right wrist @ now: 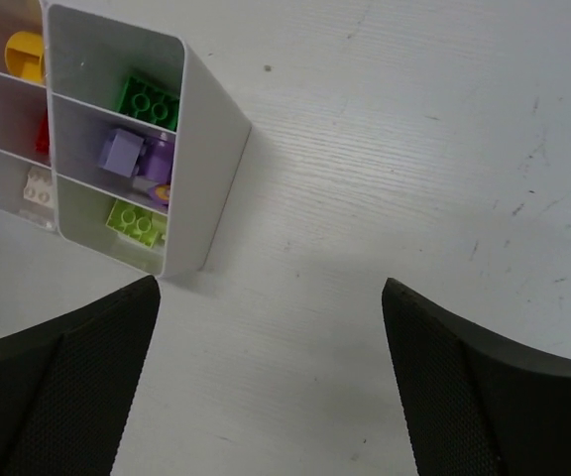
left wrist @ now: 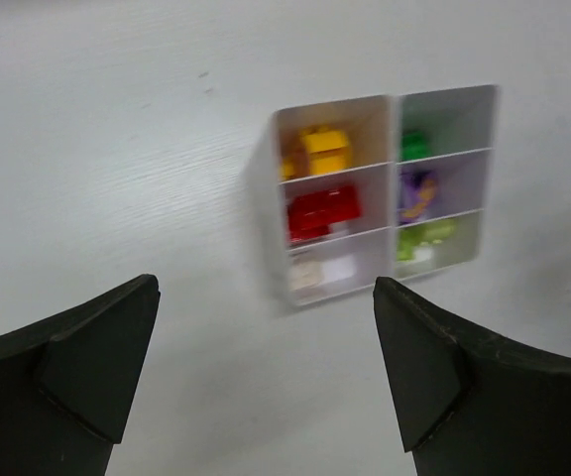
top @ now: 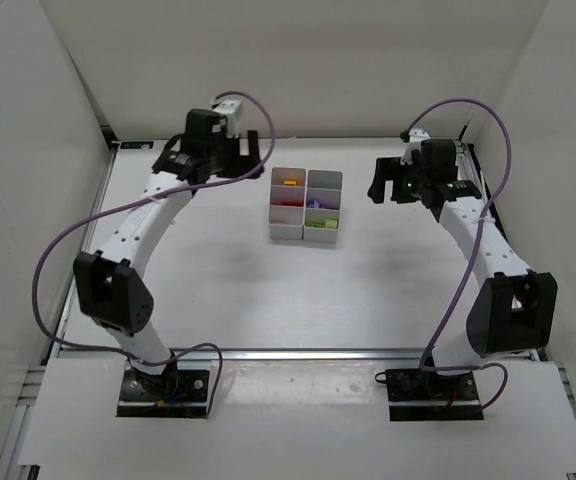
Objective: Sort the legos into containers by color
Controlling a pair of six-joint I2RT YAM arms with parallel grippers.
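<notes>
The containers (top: 286, 229) stand mid-table as a white two-by-three grid. In the left wrist view the containers (left wrist: 269, 188) hold a yellow lego (left wrist: 325, 149), a red lego (left wrist: 323, 210), a pale lego (left wrist: 322, 271), a green lego (left wrist: 415, 145), a purple lego (left wrist: 417, 191) and a lime lego (left wrist: 422, 238). The right wrist view shows the containers (right wrist: 209, 149) with the green lego (right wrist: 148, 99), purple lego (right wrist: 127, 152) and lime lego (right wrist: 135, 222). My left gripper (top: 258, 158) (left wrist: 266, 297) is open and empty, left of the grid. My right gripper (top: 378, 183) (right wrist: 271, 297) is open and empty, right of it.
White walls enclose the table on the left, back and right. Purple cables loop over both arms (top: 118, 240) (top: 483, 245). I see no loose lego on the table surface.
</notes>
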